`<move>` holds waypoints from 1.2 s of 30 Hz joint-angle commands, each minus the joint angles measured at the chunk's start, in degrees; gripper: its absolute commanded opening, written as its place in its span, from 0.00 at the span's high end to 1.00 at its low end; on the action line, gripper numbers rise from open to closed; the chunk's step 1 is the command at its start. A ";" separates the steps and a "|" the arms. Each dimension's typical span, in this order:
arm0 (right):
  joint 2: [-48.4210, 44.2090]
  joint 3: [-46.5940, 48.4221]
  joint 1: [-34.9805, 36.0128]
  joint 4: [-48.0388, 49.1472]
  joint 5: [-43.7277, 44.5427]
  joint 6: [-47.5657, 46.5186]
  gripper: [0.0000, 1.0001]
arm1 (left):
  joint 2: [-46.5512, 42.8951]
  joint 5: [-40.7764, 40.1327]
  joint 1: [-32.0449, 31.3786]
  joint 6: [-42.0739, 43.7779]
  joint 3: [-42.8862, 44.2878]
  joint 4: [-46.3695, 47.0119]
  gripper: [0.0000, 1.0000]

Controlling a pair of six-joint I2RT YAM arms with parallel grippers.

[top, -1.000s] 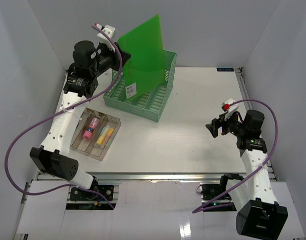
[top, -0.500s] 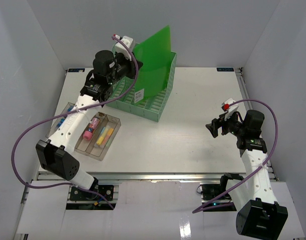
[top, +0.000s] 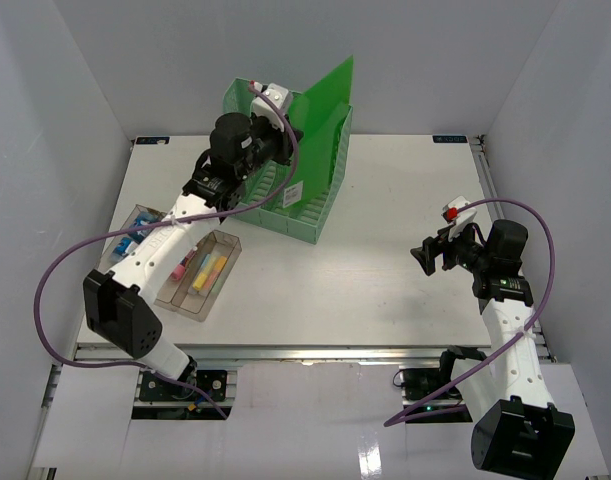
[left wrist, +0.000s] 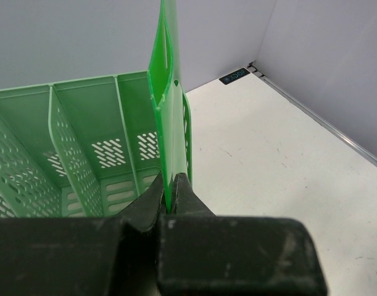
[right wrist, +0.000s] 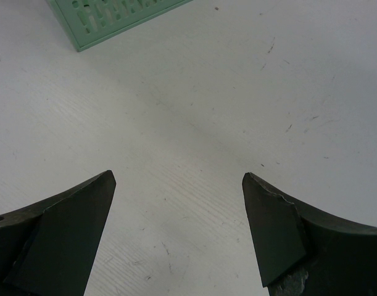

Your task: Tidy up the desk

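While left end effector [left wrist: 174, 188] pinches green folder [left wrist: 166, 92] | right end effector [right wrist: 178, 185] gapes empty

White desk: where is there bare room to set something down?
Free: the middle of the white desk, between the mint-green perforated file rack and the right gripper; the far right corner. Crowded: the left, with the clear plastic tray and the green plastic folder in the left gripper.

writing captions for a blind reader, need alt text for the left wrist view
The left gripper is shut on the near edge of a bright green folder, holding it upright at the right-hand end of a mint-green file rack. The white desk stretches away to the right, with grey walls behind.
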 commanded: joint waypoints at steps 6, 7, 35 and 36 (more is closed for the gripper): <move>-0.05 -0.24 -0.30 2.04 -0.70 -0.35 0.10 | 0.37 -2.01 -2.92 -2.09 -6.10 12.49 1.00; -0.09 -0.24 -0.34 2.04 -0.78 -0.35 0.10 | 0.25 -2.13 -2.93 -2.09 -6.67 13.52 1.00; -0.37 -0.16 -0.36 1.71 -1.49 -0.44 0.10 | -0.42 -6.29 -2.93 -4.85 -16.95 28.92 1.00; -0.40 -0.16 -0.39 1.71 -1.49 -0.44 0.10 | -0.39 -6.27 -2.93 -4.82 -17.43 29.18 1.00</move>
